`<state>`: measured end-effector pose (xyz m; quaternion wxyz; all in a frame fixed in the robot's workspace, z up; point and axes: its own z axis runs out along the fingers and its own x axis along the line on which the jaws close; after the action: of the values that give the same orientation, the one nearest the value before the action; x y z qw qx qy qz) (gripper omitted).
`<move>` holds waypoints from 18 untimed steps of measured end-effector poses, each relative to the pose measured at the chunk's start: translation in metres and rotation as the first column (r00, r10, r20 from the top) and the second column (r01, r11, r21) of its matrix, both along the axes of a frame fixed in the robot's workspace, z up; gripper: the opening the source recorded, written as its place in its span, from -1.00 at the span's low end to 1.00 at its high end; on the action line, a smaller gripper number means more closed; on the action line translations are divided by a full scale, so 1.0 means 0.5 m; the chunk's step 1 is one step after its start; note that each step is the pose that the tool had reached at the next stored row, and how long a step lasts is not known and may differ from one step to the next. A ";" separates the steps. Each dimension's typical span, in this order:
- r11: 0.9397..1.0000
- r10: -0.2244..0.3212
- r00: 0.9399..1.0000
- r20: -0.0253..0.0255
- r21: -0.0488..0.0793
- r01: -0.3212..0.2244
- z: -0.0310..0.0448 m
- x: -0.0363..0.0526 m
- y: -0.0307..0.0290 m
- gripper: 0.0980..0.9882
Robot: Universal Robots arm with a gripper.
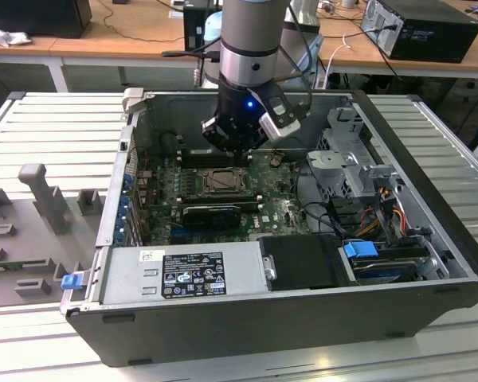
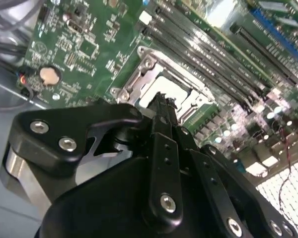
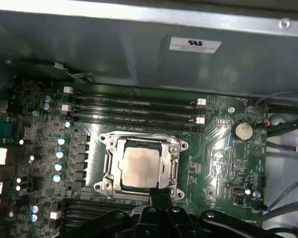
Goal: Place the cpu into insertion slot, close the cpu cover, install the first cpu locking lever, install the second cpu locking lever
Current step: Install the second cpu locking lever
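Observation:
The cpu, a pale silvery square, lies flat in the insertion slot on the green motherboard. The silver cpu cover lies down around it as a frame. My gripper is shut, with its black fingertips together at the socket's edge and nothing visibly held. In the second wrist view the gripper sits just over the cover, with part of the cpu showing beyond it. In the exterior view the gripper hangs right above the socket inside the open case.
Long black memory slots run beside the socket. A coin battery sits on the board. A black expansion card, the power supply, a drive cage and loose cables crowd the case.

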<state>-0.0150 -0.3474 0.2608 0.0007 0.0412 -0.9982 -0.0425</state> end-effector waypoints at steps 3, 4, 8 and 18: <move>1.000 0.000 1.000 -0.002 0.001 0.000 -0.011 0.000 -0.017 -0.98; 1.000 0.000 1.000 -0.004 0.001 0.000 -0.016 -0.001 -0.029 -0.98; 1.000 0.001 1.000 -0.006 0.003 -0.001 -0.028 -0.007 -0.059 -0.98; 0.998 0.002 1.000 -0.007 0.066 -0.001 -0.041 -0.059 -0.075 -0.98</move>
<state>-0.0445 -0.3847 0.2401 0.0030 0.0417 -0.9963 -0.0754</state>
